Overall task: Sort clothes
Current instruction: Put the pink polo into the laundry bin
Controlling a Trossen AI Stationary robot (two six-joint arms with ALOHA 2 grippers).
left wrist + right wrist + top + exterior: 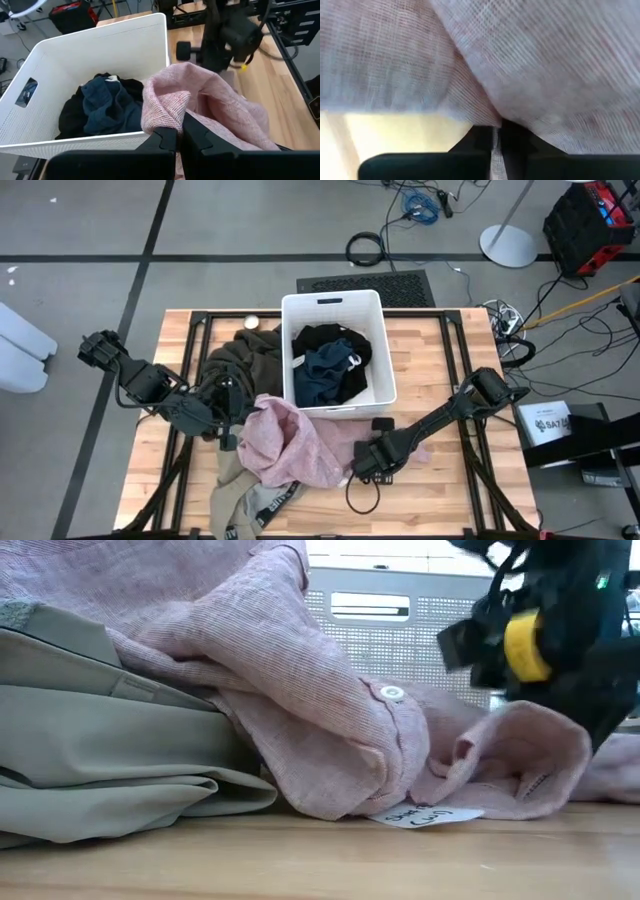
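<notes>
The pale pink garment [295,442] is held up at its left side, its lower part resting on the table in front of the white bin [380,350], partly over the beige garment with the lettered waistband [250,502]. Black [335,338] and navy-teal [325,375] garments lie in the bin. The dark olive garment [245,358] lies left of the bin. My left gripper [243,418] is shut on the pink garment's left side. My right gripper [358,465] is shut on its right edge, low by the table; it also shows in the low view [540,650]. My left gripper pinches a bunched fold of the pink garment [167,114] between its two fingers, coming from the table's left. The fabric rises in a hump beyond the fingers, next to the bin's wall. My right gripper pinches the pink garment's right edge [495,117] between its shut fingers, coming from the table's right, low over the wood. The cloth drapes slack over the fingers, and its lower part [470,795] rests on the table.
The bin's near wall [75,145] stands close beyond my left gripper. A small black part of my right gripper is near the bin's front right corner, and a black cord loop [362,498] hangs from that gripper. A white label [425,815] lies under the pink cloth.
</notes>
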